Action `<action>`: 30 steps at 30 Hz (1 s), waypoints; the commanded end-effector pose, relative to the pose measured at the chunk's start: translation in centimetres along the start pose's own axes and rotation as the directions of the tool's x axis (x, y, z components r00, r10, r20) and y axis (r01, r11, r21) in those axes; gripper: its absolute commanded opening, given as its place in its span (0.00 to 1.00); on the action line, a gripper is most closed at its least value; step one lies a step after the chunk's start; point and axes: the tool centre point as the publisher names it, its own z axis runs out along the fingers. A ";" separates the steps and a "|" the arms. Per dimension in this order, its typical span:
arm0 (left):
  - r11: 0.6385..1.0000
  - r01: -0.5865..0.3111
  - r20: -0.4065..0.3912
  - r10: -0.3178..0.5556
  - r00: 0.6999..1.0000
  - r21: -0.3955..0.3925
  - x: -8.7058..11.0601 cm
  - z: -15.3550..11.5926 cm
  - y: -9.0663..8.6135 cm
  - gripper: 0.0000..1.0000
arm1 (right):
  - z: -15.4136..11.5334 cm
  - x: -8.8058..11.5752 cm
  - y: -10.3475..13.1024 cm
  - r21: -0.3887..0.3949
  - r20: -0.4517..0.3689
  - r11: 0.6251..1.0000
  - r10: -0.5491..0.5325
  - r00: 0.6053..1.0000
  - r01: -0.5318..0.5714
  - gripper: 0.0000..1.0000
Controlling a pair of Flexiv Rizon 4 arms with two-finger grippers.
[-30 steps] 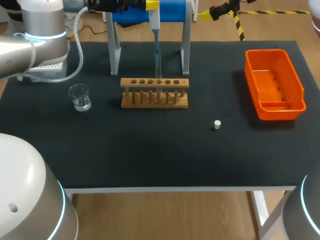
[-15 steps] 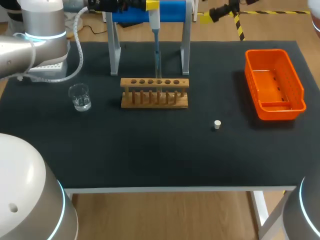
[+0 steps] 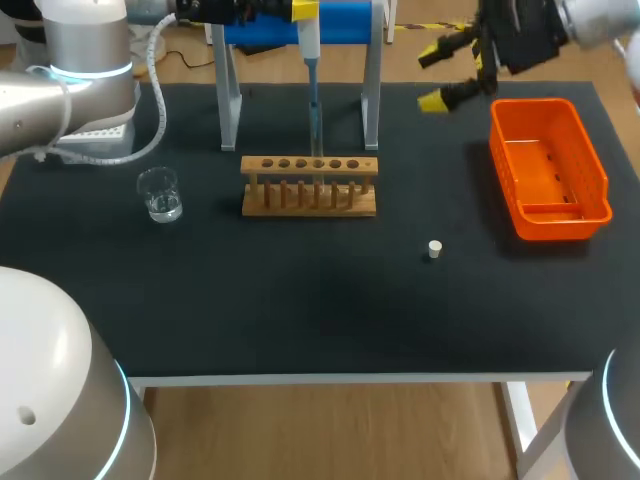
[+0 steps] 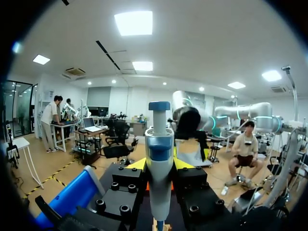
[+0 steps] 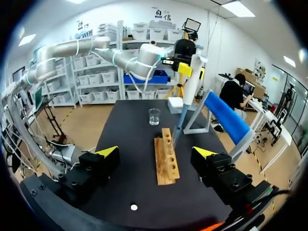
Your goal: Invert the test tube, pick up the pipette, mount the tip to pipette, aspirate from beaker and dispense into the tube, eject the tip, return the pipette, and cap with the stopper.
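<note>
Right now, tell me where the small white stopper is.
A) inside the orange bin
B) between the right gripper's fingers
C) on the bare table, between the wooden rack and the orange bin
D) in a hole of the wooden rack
C: the stopper lies alone on the black table, between the wooden rack and the orange bin; the right gripper is open and holds nothing.
</note>
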 end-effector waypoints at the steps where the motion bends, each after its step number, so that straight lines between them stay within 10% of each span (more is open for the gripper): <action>1: 1.000 0.001 -0.001 -0.001 1.000 -0.002 0.0 0.0 -0.1 0.00 | 1.5 0.2 -2.4 -0.059 -0.016 0.998 -0.034 0.999 0.033 1.00; 30: 1.000 0.001 -0.001 -0.001 1.000 -0.002 0.0 0.0 -0.1 0.00 | 5.4 -1.1 -3.3 -0.083 -0.047 0.994 -0.070 0.996 0.066 1.00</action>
